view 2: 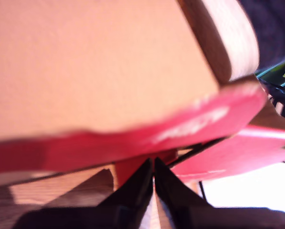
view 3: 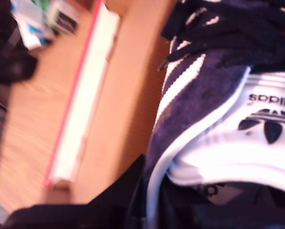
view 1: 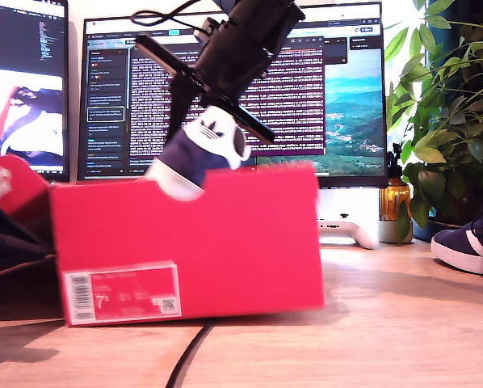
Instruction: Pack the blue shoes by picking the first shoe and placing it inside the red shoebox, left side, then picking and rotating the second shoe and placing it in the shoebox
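red shoebox (view 1: 225,242); navy shoe (view 1: 195,153), white stripes and heel tab.

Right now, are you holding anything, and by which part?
Yes. My second gripper holds a blue shoe by its heel end, near the white heel tab, above the red shoebox. My first gripper holds nothing.

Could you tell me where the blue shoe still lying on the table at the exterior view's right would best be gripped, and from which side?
Probably at the collar, from above. That shoe rests sole-down on the table, so its opening faces up and offers a thin edge for a tool to pinch. My second gripper holds the other shoe in a similar way, at the heel, above the red box.
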Robot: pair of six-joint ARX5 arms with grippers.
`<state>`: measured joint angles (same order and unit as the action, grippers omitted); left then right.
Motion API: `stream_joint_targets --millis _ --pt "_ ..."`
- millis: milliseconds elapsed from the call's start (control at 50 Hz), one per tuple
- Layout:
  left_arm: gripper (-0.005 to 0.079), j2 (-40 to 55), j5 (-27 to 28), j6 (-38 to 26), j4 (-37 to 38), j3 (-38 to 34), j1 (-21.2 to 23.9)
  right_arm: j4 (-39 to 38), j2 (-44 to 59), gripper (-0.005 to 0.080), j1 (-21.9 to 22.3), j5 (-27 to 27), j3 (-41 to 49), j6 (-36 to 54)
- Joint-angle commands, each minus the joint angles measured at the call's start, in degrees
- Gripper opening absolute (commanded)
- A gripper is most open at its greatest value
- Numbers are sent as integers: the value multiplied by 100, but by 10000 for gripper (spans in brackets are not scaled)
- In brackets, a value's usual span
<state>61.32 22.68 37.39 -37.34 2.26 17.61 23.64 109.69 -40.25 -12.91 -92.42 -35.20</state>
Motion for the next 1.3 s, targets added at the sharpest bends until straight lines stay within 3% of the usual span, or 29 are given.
stream_joint_targets --millis 0,540,880,980,1120,1280 --pt "-20 17 -70 9 -46 57 15 -203 160 -13 -87 4 -61 -87" --pt "-20 17 -286 11 -251 57 15 201 267 -13 -535 245 -61 -245" --pt "-20 17 -369 9 -358 57 15 13 332 -10 -791 348 -61 -365" --pt "-20 17 -372 9 -343 57 15 -20 334 54 -789 483 -61 -332" --pt "-20 17 -374 9 -348 57 15 55 334 247 -715 520 -61 -291" --pt "-19 17 -374 9 -343 57 15 61 334 267 -693 525 -61 -289"
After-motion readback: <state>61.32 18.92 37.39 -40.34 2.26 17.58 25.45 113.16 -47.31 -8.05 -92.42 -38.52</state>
